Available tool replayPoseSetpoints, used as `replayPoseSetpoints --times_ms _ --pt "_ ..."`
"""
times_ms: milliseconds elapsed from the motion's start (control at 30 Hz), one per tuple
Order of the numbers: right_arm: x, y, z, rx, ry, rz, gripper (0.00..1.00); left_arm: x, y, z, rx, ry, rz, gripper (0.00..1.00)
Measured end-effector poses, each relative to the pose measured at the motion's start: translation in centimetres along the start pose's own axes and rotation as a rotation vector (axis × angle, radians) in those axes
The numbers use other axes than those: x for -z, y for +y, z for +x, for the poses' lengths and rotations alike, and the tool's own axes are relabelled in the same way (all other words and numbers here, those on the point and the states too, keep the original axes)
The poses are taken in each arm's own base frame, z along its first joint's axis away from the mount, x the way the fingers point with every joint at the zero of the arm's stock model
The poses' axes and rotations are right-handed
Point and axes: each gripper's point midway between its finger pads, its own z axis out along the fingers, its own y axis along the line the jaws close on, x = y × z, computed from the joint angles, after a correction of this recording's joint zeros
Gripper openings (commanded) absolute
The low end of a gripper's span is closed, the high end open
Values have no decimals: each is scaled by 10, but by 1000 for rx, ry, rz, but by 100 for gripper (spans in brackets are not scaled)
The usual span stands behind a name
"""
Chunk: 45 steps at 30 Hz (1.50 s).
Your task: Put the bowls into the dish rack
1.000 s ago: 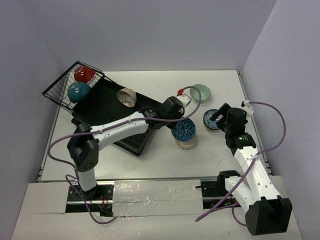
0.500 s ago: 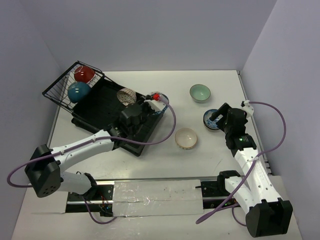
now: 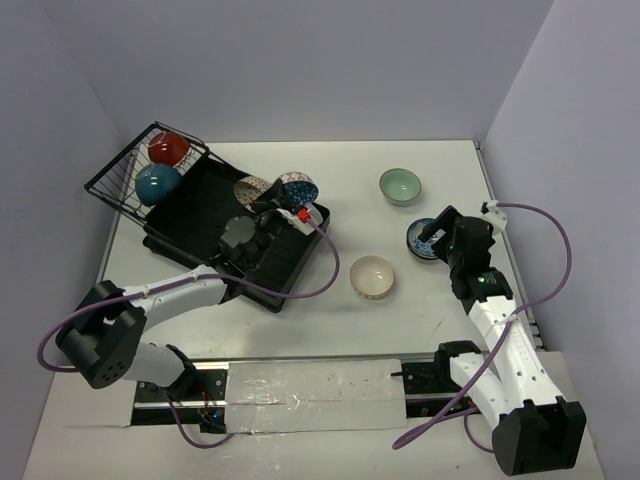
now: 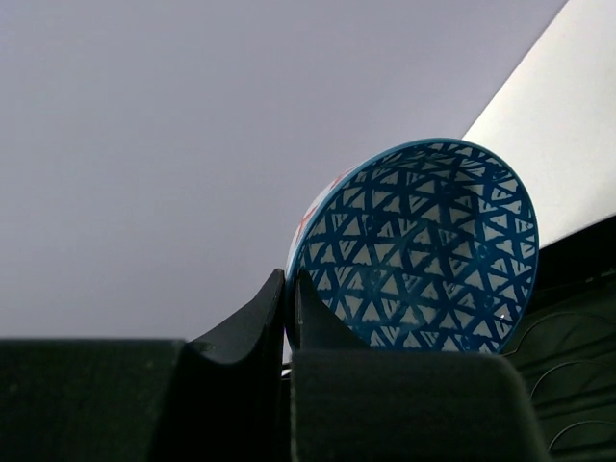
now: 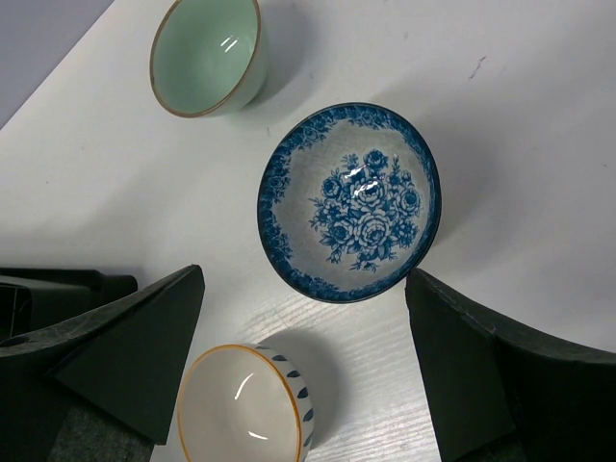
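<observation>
Lattice bowl (image 4: 414,245) now at dish rack (image 3: 190,215), rim pinched by left jaws, right jaws wide, empty

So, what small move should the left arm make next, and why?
Probably lower the blue lattice-patterned ceramic bowl into the black ribbed plastic dish rack: the left gripper is shut on its rim, holding it tilted over the rack's far edge.

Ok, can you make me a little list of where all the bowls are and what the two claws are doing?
Left claw: shut on the rim of the blue lattice-patterned ceramic bowl, at the black ribbed plastic dish rack
Right claw: open, above the blue flowered ceramic bowl
In black wire basket: round red bowl, round teal bowl
On rack tray: brown patterned bowl
On white table: mint green bowl, cream bowl
</observation>
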Motion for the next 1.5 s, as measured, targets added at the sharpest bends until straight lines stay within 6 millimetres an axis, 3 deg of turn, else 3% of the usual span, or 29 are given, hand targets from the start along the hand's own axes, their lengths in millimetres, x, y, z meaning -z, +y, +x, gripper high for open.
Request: replayPoseSetpoints --times_ms 300,1000,1500 --pt "-2 -3 5 3 7 4 93 4 -29 28 -127 -86 94 0" --pt "-7 -5 11 12 30 18 93 -11 -83 51 -333 -165 152 0" --pt "-10 -6 14 15 41 25 93 -12 -88 56 -406 -171 145 0"
